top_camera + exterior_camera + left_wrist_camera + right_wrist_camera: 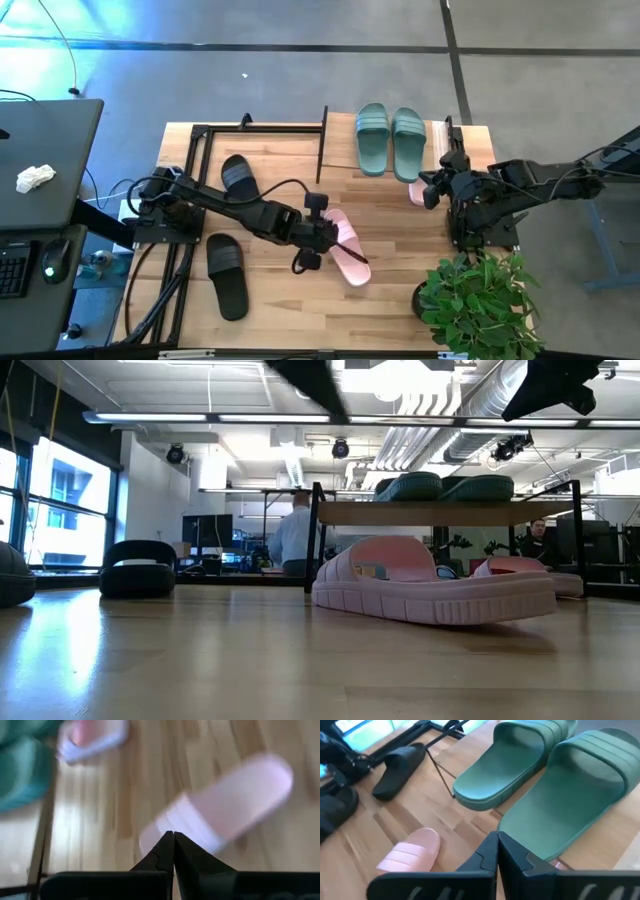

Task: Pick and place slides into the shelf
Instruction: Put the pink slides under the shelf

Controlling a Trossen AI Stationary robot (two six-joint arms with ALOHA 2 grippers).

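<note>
One light-pink slide (348,252) (435,588) (235,802) lies sole-down on the tabletop. My left gripper (332,236) (173,840) is shut and hovers well above its strap end. The sage-green pair (390,141) (545,775) rests on the shelf's top board (470,140) (440,512). My right gripper (428,190) (497,840) is shut and hangs over the board's near edge, above the green slides. The second pink slide (416,192) (530,572) sits under that board. Two black slides (240,180) (227,275) lie on the table's left part.
The shelf's bare black frame (260,128) stands left of the top board, with one black slide inside it. A potted plant (478,298) crowds the table's near right corner. A desk with a keyboard and mouse stands left. People show in the room behind (295,535).
</note>
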